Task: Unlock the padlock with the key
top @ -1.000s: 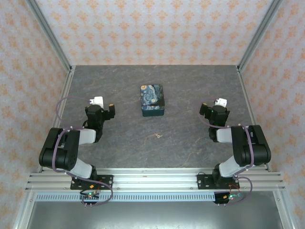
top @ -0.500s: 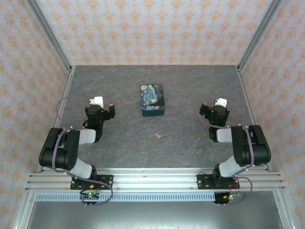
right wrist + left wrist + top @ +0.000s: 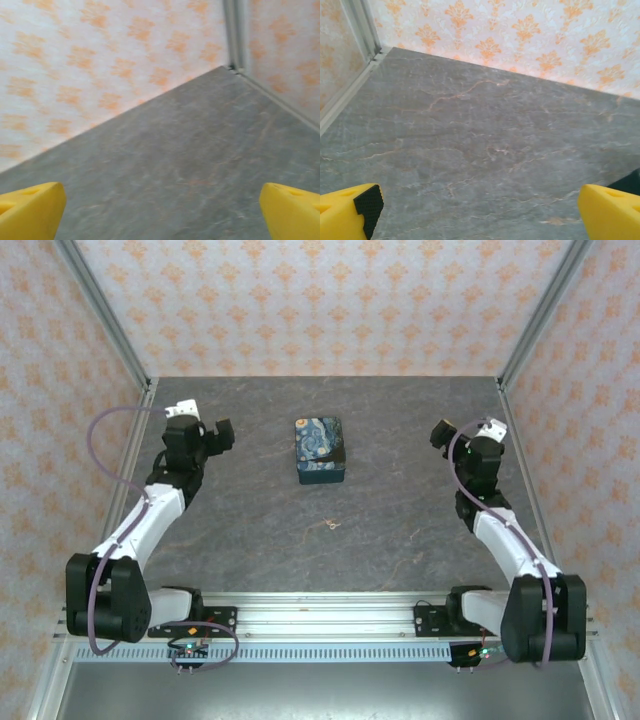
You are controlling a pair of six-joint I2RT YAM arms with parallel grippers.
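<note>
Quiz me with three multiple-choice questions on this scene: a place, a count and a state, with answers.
1. Where is the key? A. on the table, apart from the box; B. atop the box; C. in a gripper.
2. How many boxes are there? A. two; B. one; C. three.
3. The left gripper and right gripper are: A. both shut; B. one shut on the key; C. both open.
Answers: 1 A, it lies on bare table; 2 B, a single blue box; 3 C, yellow fingertips wide apart in both wrist views.
</note>
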